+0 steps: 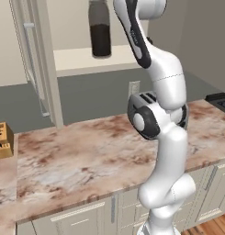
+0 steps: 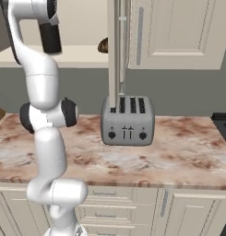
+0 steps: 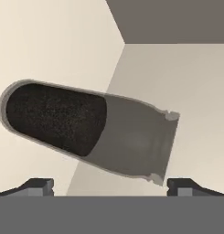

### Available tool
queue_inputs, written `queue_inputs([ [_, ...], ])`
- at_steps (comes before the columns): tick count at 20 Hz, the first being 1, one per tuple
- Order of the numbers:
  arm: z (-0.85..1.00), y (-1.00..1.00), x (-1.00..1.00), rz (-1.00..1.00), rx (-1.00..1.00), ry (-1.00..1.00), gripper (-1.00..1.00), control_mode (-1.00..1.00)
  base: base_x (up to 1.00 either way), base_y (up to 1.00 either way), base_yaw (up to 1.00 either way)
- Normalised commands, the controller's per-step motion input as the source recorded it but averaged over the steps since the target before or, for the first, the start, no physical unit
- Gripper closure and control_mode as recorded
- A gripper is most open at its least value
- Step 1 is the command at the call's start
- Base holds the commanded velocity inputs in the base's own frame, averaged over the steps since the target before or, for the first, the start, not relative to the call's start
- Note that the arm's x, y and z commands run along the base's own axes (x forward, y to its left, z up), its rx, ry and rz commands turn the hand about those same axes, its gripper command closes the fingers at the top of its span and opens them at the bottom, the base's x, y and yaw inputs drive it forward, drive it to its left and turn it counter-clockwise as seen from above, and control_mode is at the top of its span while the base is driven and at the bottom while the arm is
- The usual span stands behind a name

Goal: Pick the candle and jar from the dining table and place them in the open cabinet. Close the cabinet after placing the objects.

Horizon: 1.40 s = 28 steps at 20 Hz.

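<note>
The jar (image 1: pixel 100 30), dark grey with black contents, stands upright on the pale shelf (image 1: pixel 77 59) of the open cabinet. In the hand view the jar (image 3: pixel 86 130) appears rolled on its side, just beyond my gripper (image 3: pixel 112 188). The gripper is open, with its two fingertips (image 3: pixel 38 186) spread wide and touching nothing. The cabinet's open door (image 1: pixel 33 59) hangs to the left of the shelf. A small brown rounded shape (image 2: pixel 103 45) peeks out on the shelf behind the door edge (image 2: pixel 119 55); I cannot tell if it is the candle. The dining table (image 1: pixel 77 151) is the marble top below.
A silver toaster (image 2: pixel 127 120) stands on the marble top under the cabinet. A wooden knife block (image 1: pixel 1 140) sits at the far left. A dark stove edge (image 2: pixel 223 122) borders the right side. A shut cabinet door (image 2: pixel 179 32) hangs to the right.
</note>
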Motion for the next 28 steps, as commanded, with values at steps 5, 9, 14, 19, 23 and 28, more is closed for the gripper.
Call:
queue_inputs([
  [5, 0.0, -0.04, -0.98, -0.02, 0.0, 0.0, -1.0, -1.0, 0.0, 0.0, 0.0],
  [9, -0.2, -0.02, -1.0, -0.02, 0.0, -0.03, -1.0, -1.0, 0.0, 0.0, 0.0],
  [14, -0.83, -0.03, -1.0, -0.02, 0.0, -0.11, -1.0, -1.0, 0.0, 0.0, 0.0],
  [19, -0.86, -0.1, -1.0, -0.03, 0.0, -0.02, -1.0, -1.0, 0.0, 0.0, 0.0],
  [23, -0.99, -0.29, -0.79, -0.01, 0.0, 0.0, -1.0, -1.0, 0.0, 0.0, 0.0],
  [28, -1.0, -0.36, -0.69, 0.0, 0.02, 0.0, -1.0, -1.0, 0.0, 0.0, 0.0],
])
